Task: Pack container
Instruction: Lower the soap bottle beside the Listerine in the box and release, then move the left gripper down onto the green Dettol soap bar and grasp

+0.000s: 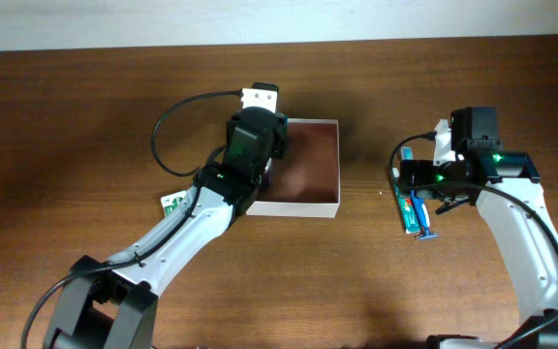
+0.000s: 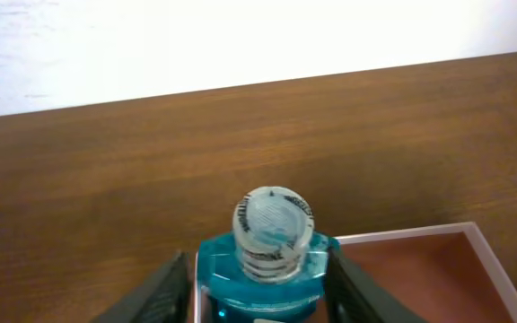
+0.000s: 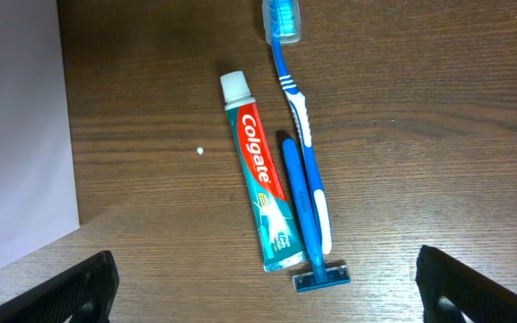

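Note:
The container [image 1: 298, 207], a shallow white-walled box with a reddish-brown inside, sits at the table's centre. Its rim also shows in the left wrist view [image 2: 420, 235]. My left gripper [image 2: 263, 289] is part open around a teal mouthwash bottle [image 2: 272, 224] with a clear ribbed cap, upright at the container's left wall. In the overhead view the left wrist [image 1: 255, 141] covers the bottle. My right gripper [image 3: 267, 280] is open wide and empty above a Colgate toothpaste tube [image 3: 260, 179], a blue toothbrush [image 3: 299, 117] and a blue razor [image 3: 305, 224] lying side by side on the wood.
A small green and white packet [image 1: 173, 203] lies on the table left of the container, beside my left arm. The container's white outer wall [image 3: 16, 135] fills the left edge of the right wrist view. The toiletries [image 1: 413, 208] lie right of the container.

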